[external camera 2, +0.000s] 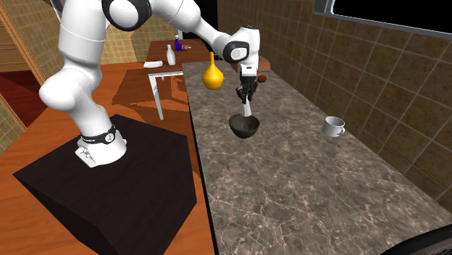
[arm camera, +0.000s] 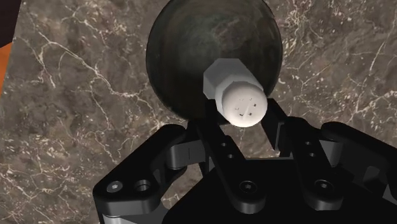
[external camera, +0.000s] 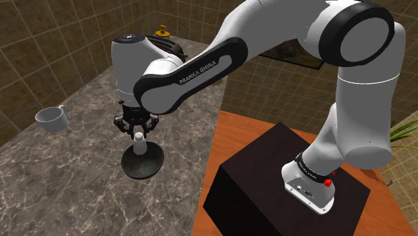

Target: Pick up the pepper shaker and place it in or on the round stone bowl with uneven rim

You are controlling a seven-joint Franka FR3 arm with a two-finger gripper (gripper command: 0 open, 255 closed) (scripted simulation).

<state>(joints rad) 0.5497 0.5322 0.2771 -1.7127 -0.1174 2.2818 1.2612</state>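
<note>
My black gripper (external camera: 138,129) is shut on the white pepper shaker (external camera: 139,142), holding it upright by its top just above the dark round bowl (external camera: 143,163). In the wrist view the pepper shaker (arm camera: 236,96) shows its perforated cap between my fingers (arm camera: 278,125), with the dark bowl (arm camera: 184,51) directly beneath it. From the second exterior view the gripper (external camera 2: 246,93) hangs over the bowl (external camera 2: 245,126), and the shaker (external camera 2: 247,109) reaches down towards it. Whether the shaker's base touches the bowl I cannot tell.
A white mug (external camera: 52,118) stands on the marble counter (external camera: 67,181) towards the shoulder view's left. A yellow vase (external camera 2: 211,75) and a dark toaster-like appliance (external camera: 165,44) stand at the counter's far end. My black stand (external camera: 281,181) rests on the orange wooden floor.
</note>
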